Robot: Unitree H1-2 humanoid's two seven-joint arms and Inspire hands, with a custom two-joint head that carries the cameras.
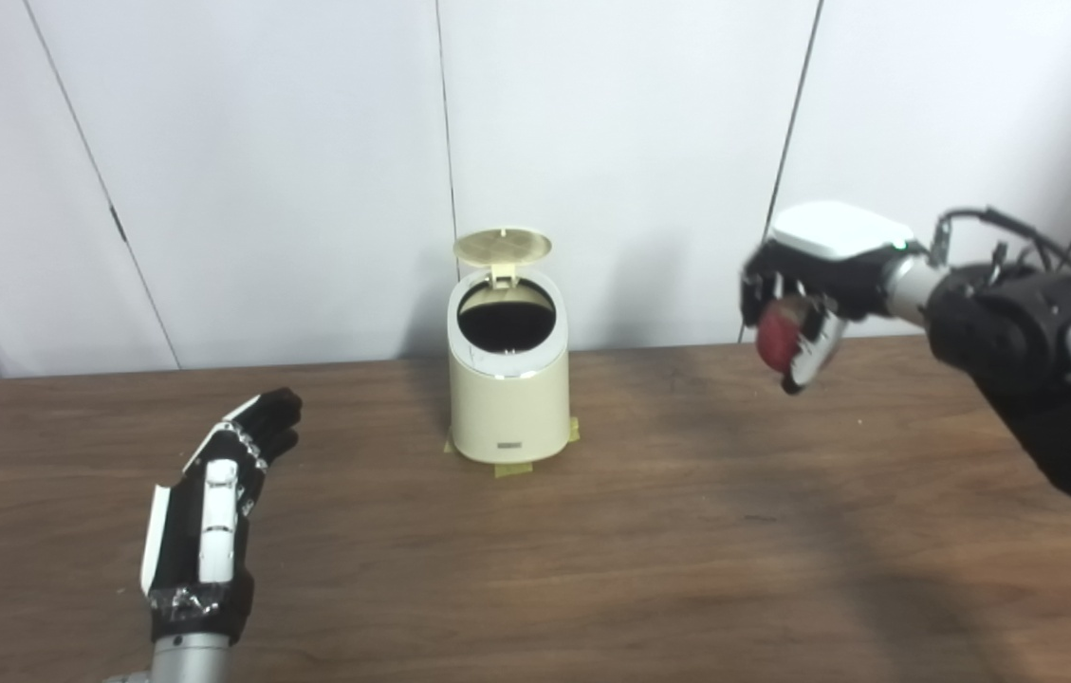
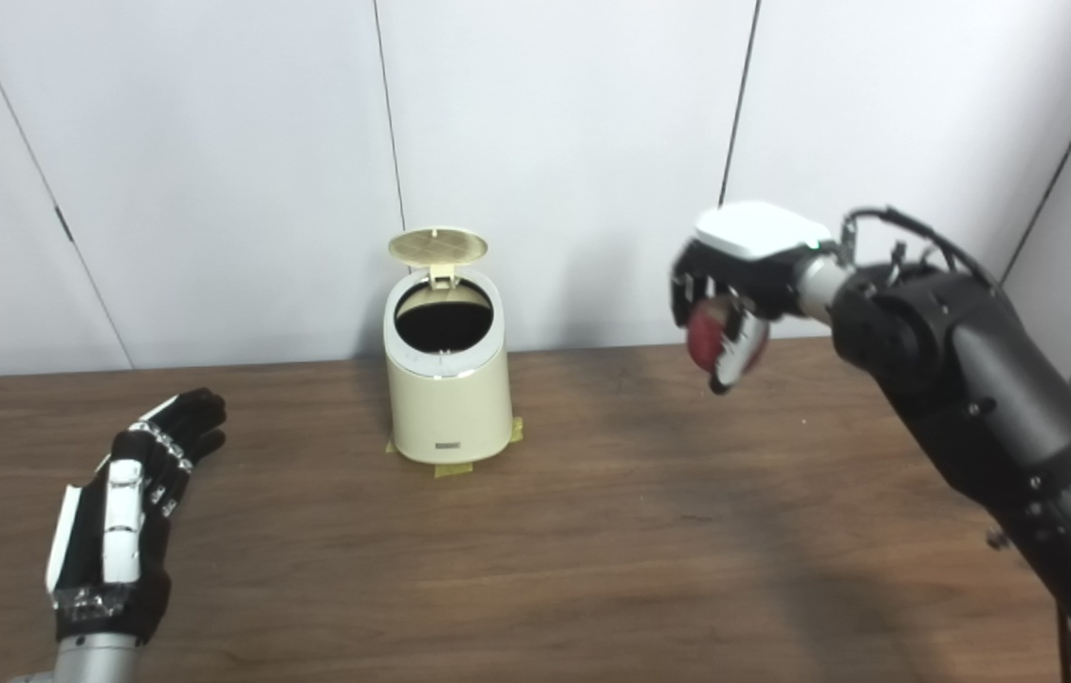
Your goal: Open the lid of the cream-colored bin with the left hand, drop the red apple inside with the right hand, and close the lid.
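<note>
Lid (image 1: 503, 246) up, bin (image 1: 507, 398) open | right hand (image 1: 796, 318) fingers wrapped around apple (image 1: 778, 339), raised right of bin | left hand (image 1: 212, 503) fingers extended, empty | you handle rigid, smooth, likely light fruit: keep enclosing grasp.

Plain white panel wall (image 1: 269, 171) fills the top half of the frame, split by thin dark seams running a bit slanted; dark brown wood table (image 1: 649, 569) takes the whole bottom half; lighting's soft, with faint shadows on the tabletop right of center.
</note>
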